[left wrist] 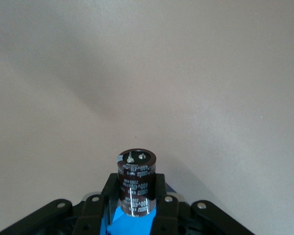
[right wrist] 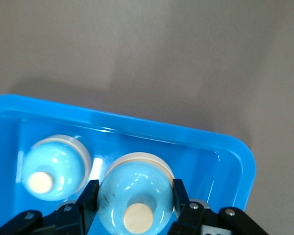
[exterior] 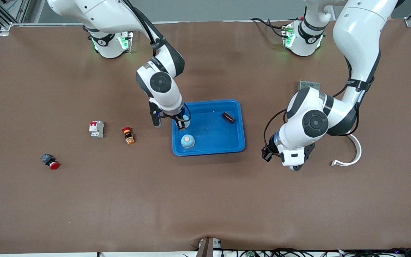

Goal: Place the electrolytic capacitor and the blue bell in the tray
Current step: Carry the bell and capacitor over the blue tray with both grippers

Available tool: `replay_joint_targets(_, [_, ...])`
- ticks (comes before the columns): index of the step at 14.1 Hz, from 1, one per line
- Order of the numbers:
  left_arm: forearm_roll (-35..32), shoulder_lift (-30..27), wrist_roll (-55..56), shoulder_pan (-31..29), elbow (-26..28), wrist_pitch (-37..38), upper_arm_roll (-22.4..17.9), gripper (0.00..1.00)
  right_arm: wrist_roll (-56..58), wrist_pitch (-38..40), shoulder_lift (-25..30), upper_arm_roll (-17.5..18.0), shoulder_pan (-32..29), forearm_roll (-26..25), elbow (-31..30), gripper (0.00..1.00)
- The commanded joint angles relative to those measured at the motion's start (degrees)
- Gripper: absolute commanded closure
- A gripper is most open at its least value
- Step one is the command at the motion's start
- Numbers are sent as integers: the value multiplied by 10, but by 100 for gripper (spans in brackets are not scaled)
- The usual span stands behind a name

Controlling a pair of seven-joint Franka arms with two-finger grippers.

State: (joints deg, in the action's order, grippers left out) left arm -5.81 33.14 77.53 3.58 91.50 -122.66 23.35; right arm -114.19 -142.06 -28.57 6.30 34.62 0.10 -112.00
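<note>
1. While the right claw (exterior: 181, 123) moved above the tray (exterior: 209, 135), we saw its fingers closed against the blue bell (right wrist: 135, 196); a second bell (right wrist: 54, 169) rested just beside it, nearer the front camera.
2. The left claw (left wrist: 135, 193) gripped the electrolytic capacitor (left wrist: 135, 178), long axis running out along the fingers, over bare desk (exterior: 205, 200). The tray lay near, toward the right arm's end.
3. A second capacitor (exterior: 228, 117) lay in the tray corner on the left arm's side; we judged it the thing to avoid.
</note>
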Motion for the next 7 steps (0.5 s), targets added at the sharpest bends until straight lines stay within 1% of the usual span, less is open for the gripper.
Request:
replay_joint_targets(1, [-7,1,15,10,-9,7,0,100,-24,-2,-9,-7,20,-12,7,100])
replay_joint_targets(5, [-12,12,53,29,-7,-1,-2,100,-26,-7,-19,-8,34,-12,6,100])
replay_joint_targets(7, [-12,18,93,31,-8,-5,-2,100,-27,-16,-28,-8,34,-14,6,100])
